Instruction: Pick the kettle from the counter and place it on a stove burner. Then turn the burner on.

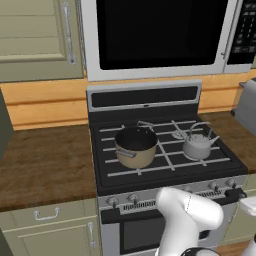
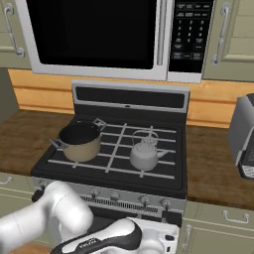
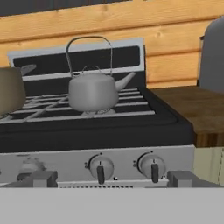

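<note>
We find the kettle (image 3: 92,91) already standing upright on the grate over the front right stove burner (image 3: 97,112) of the black cooktop, to the right of the tan saucepan (image 1: 135,146) and well clear of it, with its spout turned toward the counter (image 2: 211,168) on that side. The placing step looks done, so what remains, as we judge it, is the knob work. Our gripper (image 3: 112,178) sits low in front of the stove, its fingers (image 3: 43,178) spread wide apart and holding nothing, level with the row of silver knobs; two knobs (image 3: 100,168) lie between the fingertips in the hand view. Should the kettle need shifting, we would treat it as a light, rigid metal shell with a smooth, rounded body that a two-finger grip could slip off. The thin arched wire handle above the lid is the better hold, taken at its top so the body hangs level. The knobs look small, stiff and round with a raised pointer ridge, so we would close across that ridge for purchase. Which knob serves the burner under the kettle we cannot tell from here.
</note>
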